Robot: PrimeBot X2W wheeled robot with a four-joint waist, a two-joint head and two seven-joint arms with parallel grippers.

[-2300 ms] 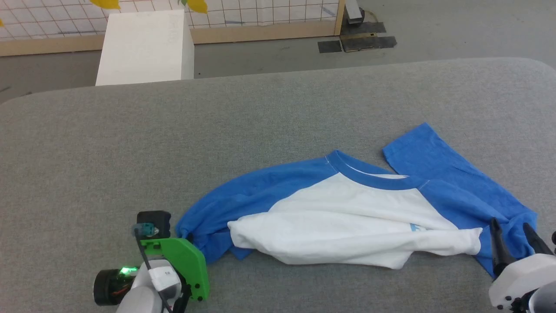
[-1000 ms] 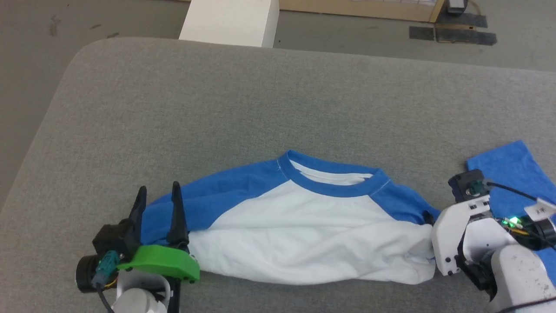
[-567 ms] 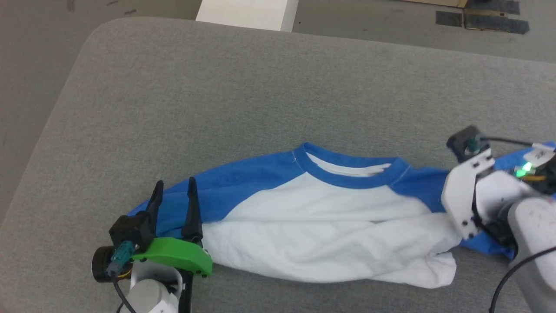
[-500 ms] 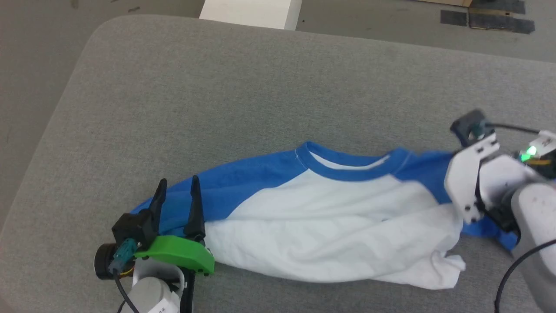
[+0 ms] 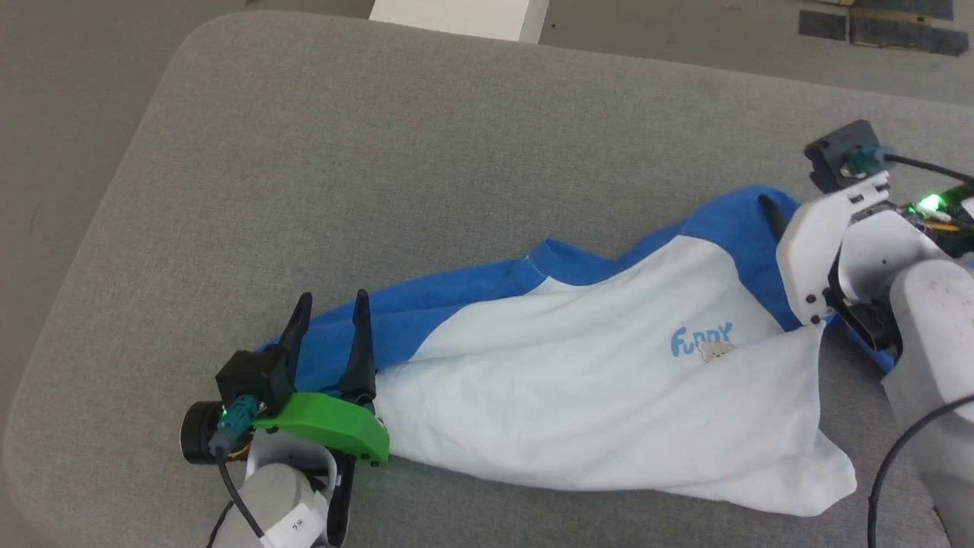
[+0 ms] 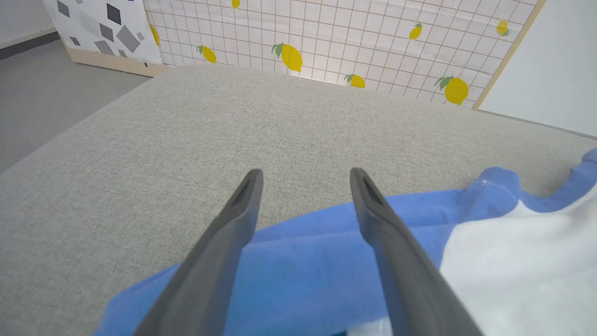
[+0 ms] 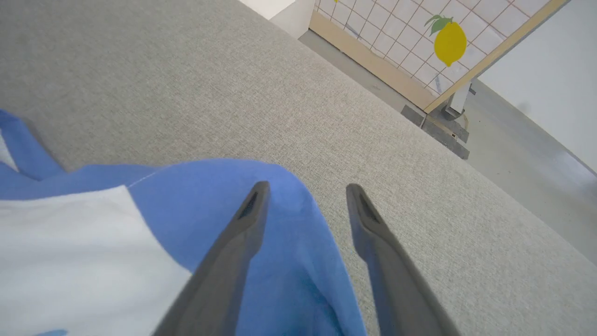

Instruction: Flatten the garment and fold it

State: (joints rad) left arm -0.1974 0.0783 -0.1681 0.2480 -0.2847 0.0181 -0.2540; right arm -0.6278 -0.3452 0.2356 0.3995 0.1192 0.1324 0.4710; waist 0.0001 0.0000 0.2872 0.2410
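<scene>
At seven o'clock in my head view, nearest me, the left gripper (image 5: 332,298) has its two fingers spread wide, astride the blue sleeve (image 5: 396,320) of the shirt (image 5: 593,396). Cloth lies between and beneath the fingers, but nothing is pinched. Toward five o'clock the white hem (image 5: 825,487) ends in a loose, rumpled corner on the grey table (image 5: 426,137). From there the shirt runs aslant, from eight o'clock up to two o'clock, with its body creased and partly doubled over itself. The small blue logo (image 5: 701,341) sits at about four o'clock and the collar (image 5: 563,255) near the middle. At three o'clock the right gripper (image 7: 308,185) is over the blue shoulder (image 7: 214,205). Its wrist view shows the fingers parted, with one lying on the blue cloth and the other out over bare table, so I read it as not clamped on anything. Beyond the table's far edge, at twelve o'clock, stands a white box (image 5: 460,11). I judge that I am in the flattening step, with no fold begun. Next, I think each gripper needs to close on its end of the shirt, left on the sleeve and right on the other sleeve, near its cuff. Then they draw apart toward nine and three until the body lies in a single smooth layer.
</scene>
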